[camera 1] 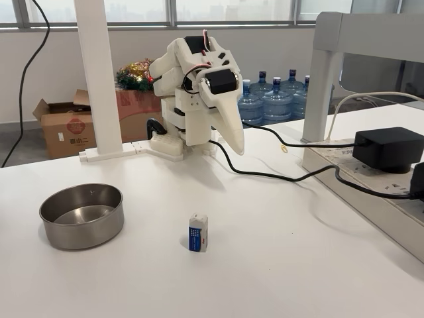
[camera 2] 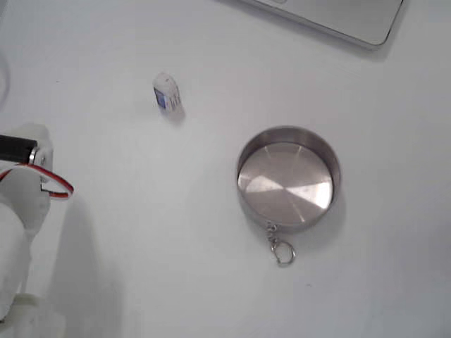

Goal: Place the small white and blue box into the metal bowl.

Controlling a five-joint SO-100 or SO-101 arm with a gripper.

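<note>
Up at the back of the white counter (camera 1: 265, 265), the white arm (camera 1: 192, 99) sits folded over its base, and its tool (camera 1: 233, 136) hangs point-down well above the surface, with its two fingers pressed together and nothing between them. A black cable (camera 1: 278, 175) trails from the arm's base across the counter to a power strip (camera 1: 371, 179) at the right edge of that fixed view, where a black adapter (camera 1: 389, 147) is plugged in.

The small white and blue box (camera 1: 198, 232) stands upright on the counter, out in front of the arm and well apart from it, its blue panel facing the camera. In the fixed view from above, the box (camera 2: 165, 92) lies toward the upper left, clear of the arm (camera 2: 25, 211) at the left edge.

The metal bowl (camera 1: 81, 215) rests on the counter to the left of the box in the front-facing view, with clear space between them. From above, the bowl (camera 2: 331, 158) shows a bare, shiny flat bottom, and a small ring on a short chain (camera 2: 280, 248) hangs from its rim onto the counter (camera 2: 141, 267).
</note>
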